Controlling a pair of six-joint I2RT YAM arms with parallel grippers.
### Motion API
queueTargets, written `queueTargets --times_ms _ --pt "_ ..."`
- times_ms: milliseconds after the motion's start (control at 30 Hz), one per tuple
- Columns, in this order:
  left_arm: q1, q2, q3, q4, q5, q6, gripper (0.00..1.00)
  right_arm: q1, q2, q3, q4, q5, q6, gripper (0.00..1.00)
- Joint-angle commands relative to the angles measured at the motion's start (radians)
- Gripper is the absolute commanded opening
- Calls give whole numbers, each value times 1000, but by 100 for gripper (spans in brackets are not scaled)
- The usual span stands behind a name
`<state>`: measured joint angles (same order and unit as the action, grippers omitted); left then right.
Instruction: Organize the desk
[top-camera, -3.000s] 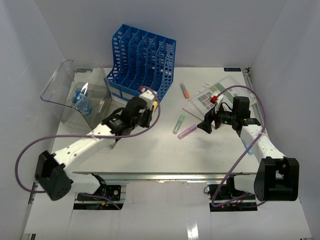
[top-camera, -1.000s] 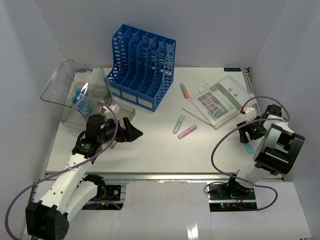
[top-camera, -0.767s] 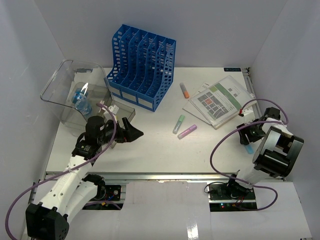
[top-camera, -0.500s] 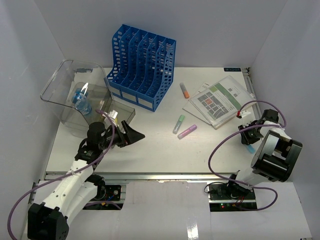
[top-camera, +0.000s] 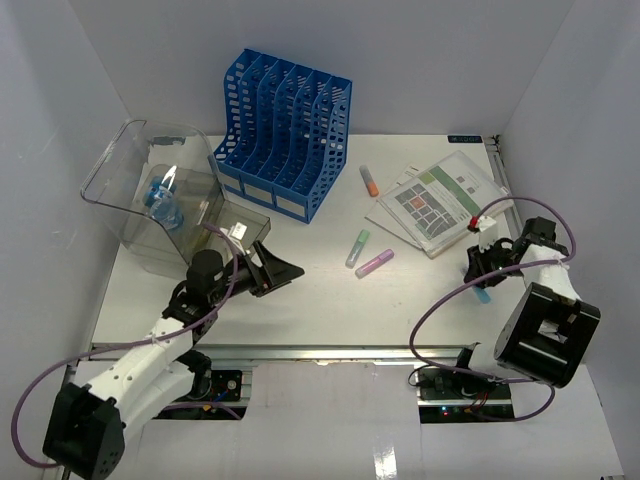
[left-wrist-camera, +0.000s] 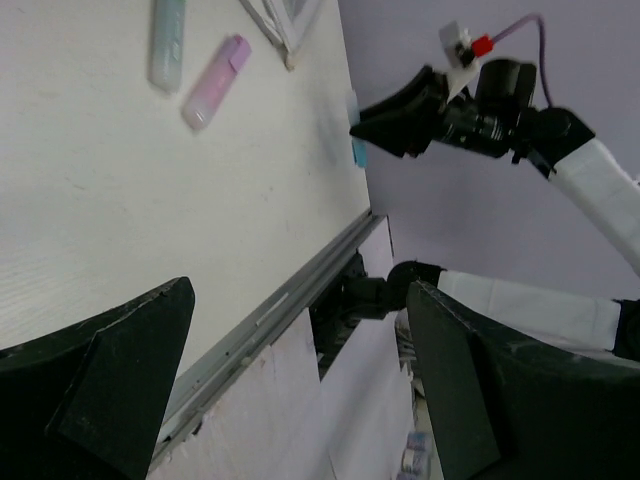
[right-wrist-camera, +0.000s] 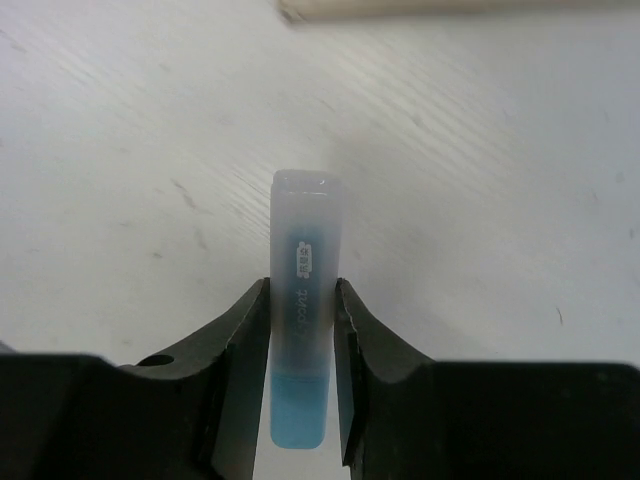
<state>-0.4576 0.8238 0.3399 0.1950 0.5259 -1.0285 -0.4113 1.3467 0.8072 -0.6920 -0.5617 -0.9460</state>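
Note:
The desk (top-camera: 320, 305) is a white tabletop with a metal rail (left-wrist-camera: 285, 295) along its front. My right gripper (top-camera: 474, 272) is at the desk's right edge, shut on a blue highlighter (right-wrist-camera: 302, 290) that rests on or just above the surface; its blue end (top-camera: 484, 294) pokes out below the fingers. My left gripper (top-camera: 285, 270) hovers open and empty over the near left of the desk, its fingers (left-wrist-camera: 110, 400) spread wide. Green (top-camera: 358, 247), pink (top-camera: 374, 263) and orange (top-camera: 369, 181) highlighters lie loose mid-desk.
A blue file rack (top-camera: 285, 130) stands at the back. A clear plastic bin (top-camera: 150, 190) with a blue item inside sits at the back left. A booklet (top-camera: 435, 200) lies at the back right. White walls enclose the sides.
My right gripper has closed on the blue highlighter and shifted slightly left with it. The left arm has drawn back toward its base, its open gripper staying near the same spot.

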Motion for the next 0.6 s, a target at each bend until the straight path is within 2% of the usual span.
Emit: queueTargets --times_ms 0,133,267,400,567 --pt "-120 135 45 201 -116 -21 98 190 -80 62 -11 -282 173 8" --pt "-193 239 73 335 -188 6 98 365 -143 25 298 -272 563 8" --pt "-244 336 149 395 -276 79 98 513 -125 29 584 -265 852 8" --pt "-296 464 239 468 -328 119 98 595 -54 64 804 -233 1093 8" --pt "-356 576 321 496 -453 129 97 649 -23 21 1072 -177 1393 8"
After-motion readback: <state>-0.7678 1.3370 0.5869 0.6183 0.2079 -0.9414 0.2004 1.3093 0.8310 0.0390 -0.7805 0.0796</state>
